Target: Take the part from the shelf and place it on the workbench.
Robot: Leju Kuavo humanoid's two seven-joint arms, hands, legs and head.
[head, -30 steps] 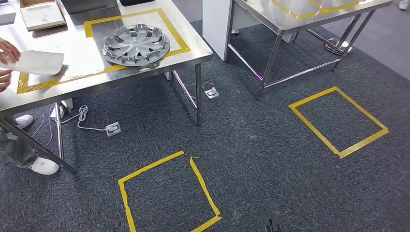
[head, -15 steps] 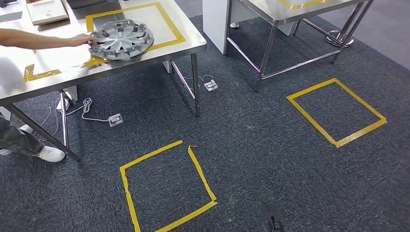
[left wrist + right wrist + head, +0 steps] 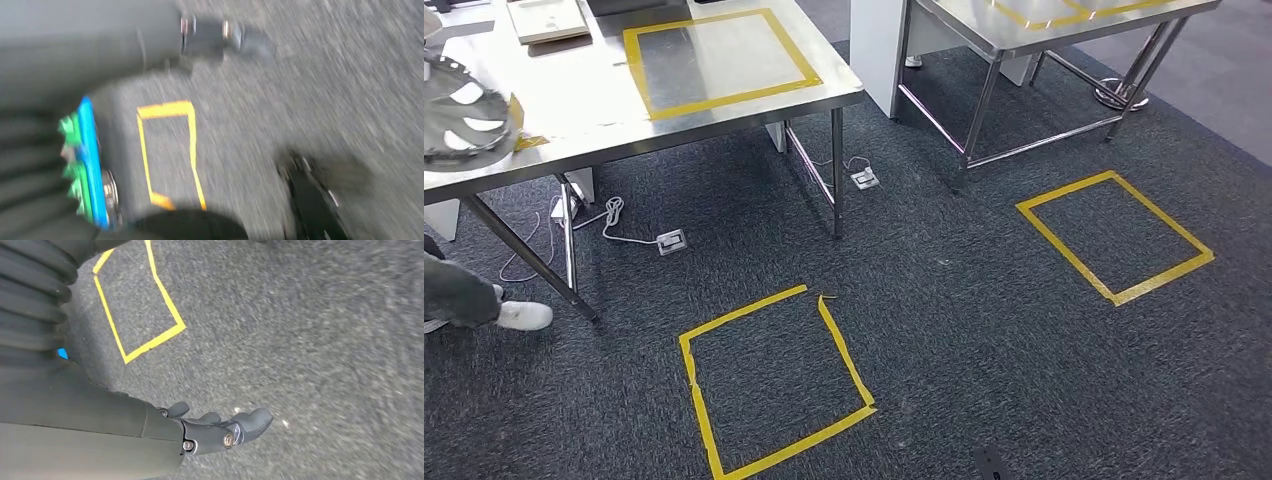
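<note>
Hubcap: grey wheel cover (image 3: 459, 110), motion-blurred and cut by the frame edge, over the far-left end of the steel desk (image 3: 574, 110).
Desk surroundings: yellow tape outline (image 3: 719, 58) on top; a tray (image 3: 549, 18) at the back; power cords and a floor socket (image 3: 671, 241) beneath.
Floor: dark carpet with two yellow tape squares (image 3: 774, 385) and (image 3: 1114, 235); second steel desk (image 3: 1064, 20) beyond.
Person: trouser leg and white shoe (image 3: 524, 315) beside the desk — the rest cut off.
Right robot hand (image 3: 220, 427): fingers loosely apart, holding nothing, above the carpet.
Left robot hand (image 3: 212, 35): heavily blurred — state cannot be told.
</note>
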